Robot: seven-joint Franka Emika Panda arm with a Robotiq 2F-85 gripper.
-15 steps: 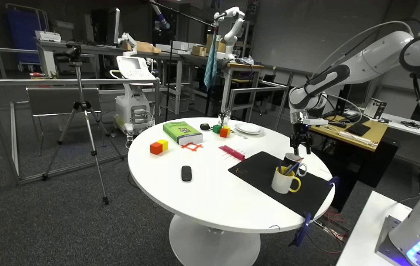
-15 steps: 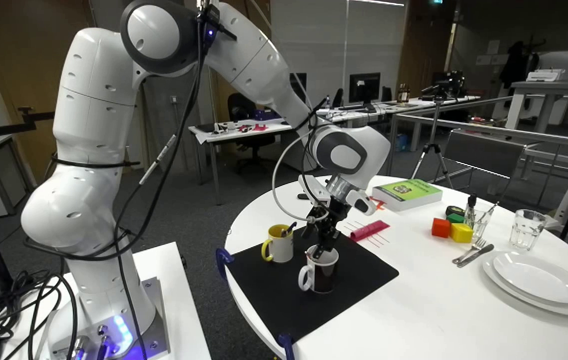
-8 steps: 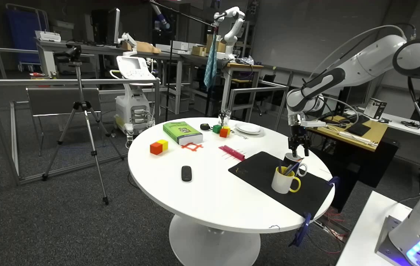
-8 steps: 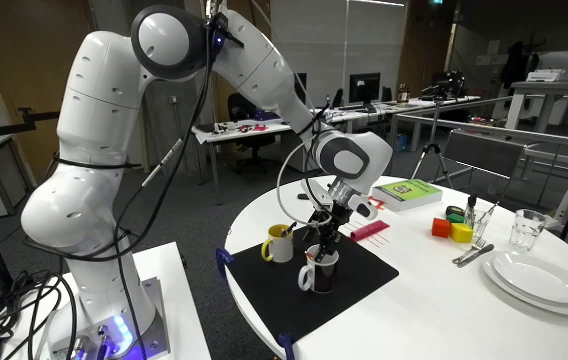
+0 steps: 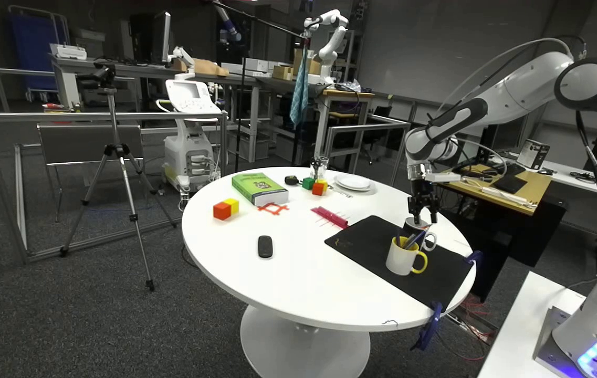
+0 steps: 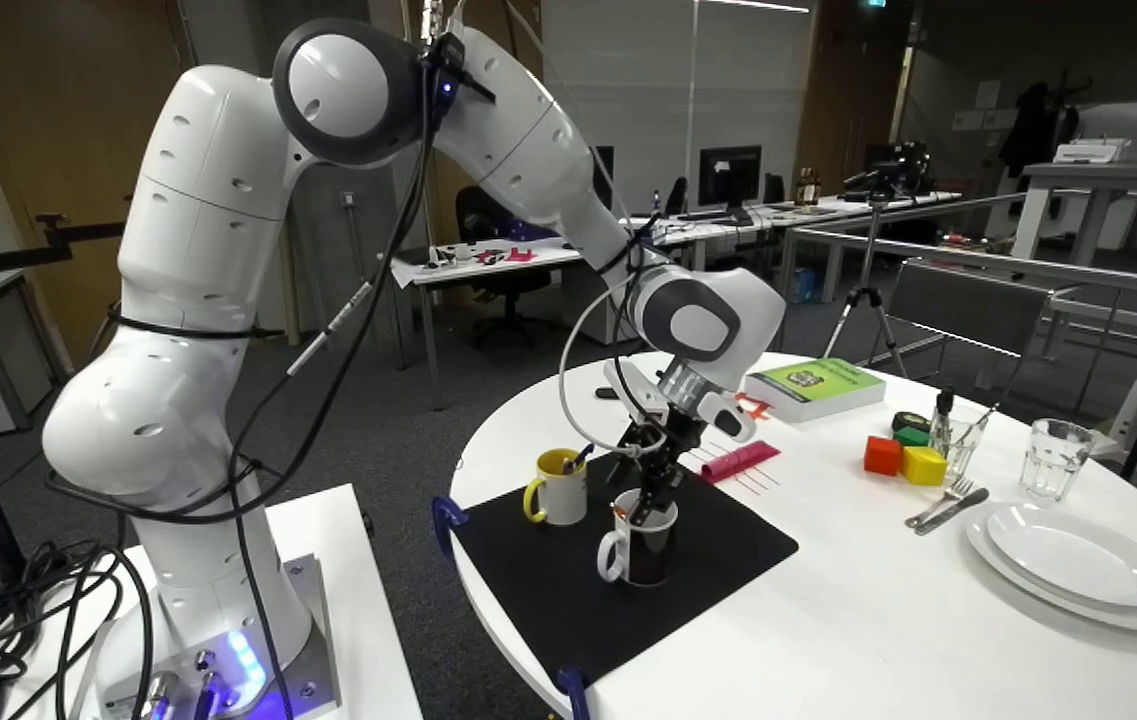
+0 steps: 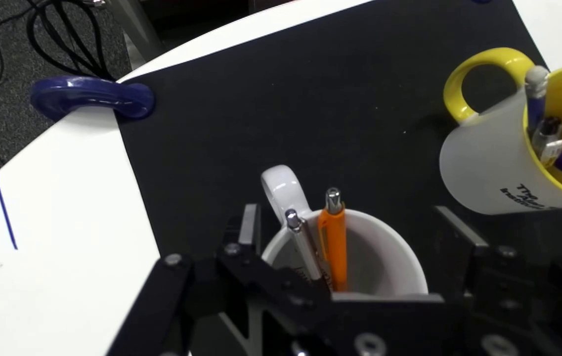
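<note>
Tool (image 7: 355, 226): wide apart, over the dark mug (image 6: 653, 555); can't tell if they touch.
Mug: on the black mat (image 6: 728, 550), near the table's (image 6: 878, 600) edge.
Orange pen (image 7: 336, 242), silver pen (image 7: 304, 247): leaning inside it.

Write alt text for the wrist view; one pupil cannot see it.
An open end effector hangs over a white-handled mug holding an orange pen and a silver pen, on a black mat. A yellow-handled mug of writing tools stands at right, a blue clamp at upper left.

Dim room (image 5: 408, 52) around an overbright tabletop (image 5: 298, 262), the hand (image 7: 355, 225) out of focus in the wrist view.
</note>
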